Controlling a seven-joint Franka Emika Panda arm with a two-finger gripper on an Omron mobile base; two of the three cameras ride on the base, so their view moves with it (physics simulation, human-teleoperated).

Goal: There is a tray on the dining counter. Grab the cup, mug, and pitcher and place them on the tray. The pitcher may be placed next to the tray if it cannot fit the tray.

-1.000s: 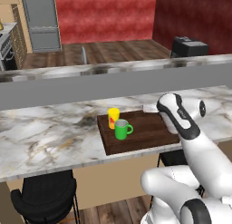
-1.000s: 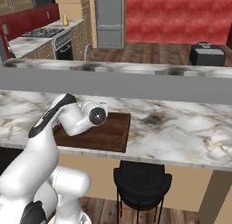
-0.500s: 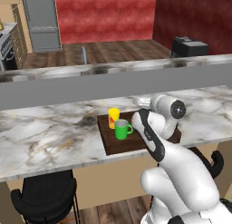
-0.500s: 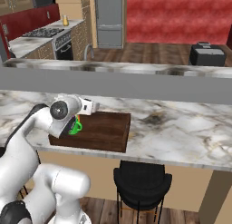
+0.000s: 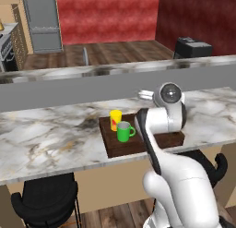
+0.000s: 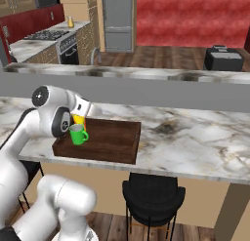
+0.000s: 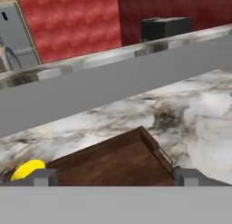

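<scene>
Pincer (image 7: 115, 180) open, gripping nothing, above the tray (image 7: 118, 162). Cup (image 5: 115, 119) and mug (image 5: 123, 131) close together at the tray's left end (image 5: 120, 146); right half bare wood. Tray near the tabletop's (image 5: 41, 139) front edge, well apart from the ledge (image 5: 69, 91).
</scene>
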